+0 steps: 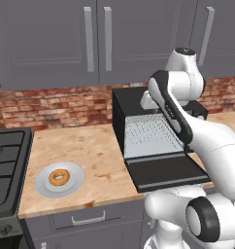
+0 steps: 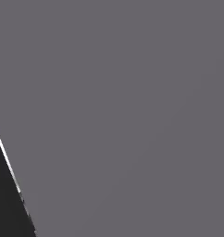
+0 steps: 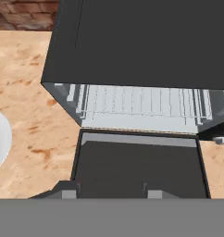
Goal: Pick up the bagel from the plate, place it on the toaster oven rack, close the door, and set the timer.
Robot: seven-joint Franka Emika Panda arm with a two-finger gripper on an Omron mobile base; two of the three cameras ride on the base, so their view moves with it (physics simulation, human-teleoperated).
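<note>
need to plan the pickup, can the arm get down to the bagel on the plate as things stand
Probably yes. The bagel lies in the open on the plate, with bare counter around it and nothing above it. The toaster oven with its dropped door stands apart to the right, where the arm is now.

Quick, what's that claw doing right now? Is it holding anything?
Claw: empty, hanging above the open door. Its tips stand apart, so it is open. The bagel lies on the plate.
</note>
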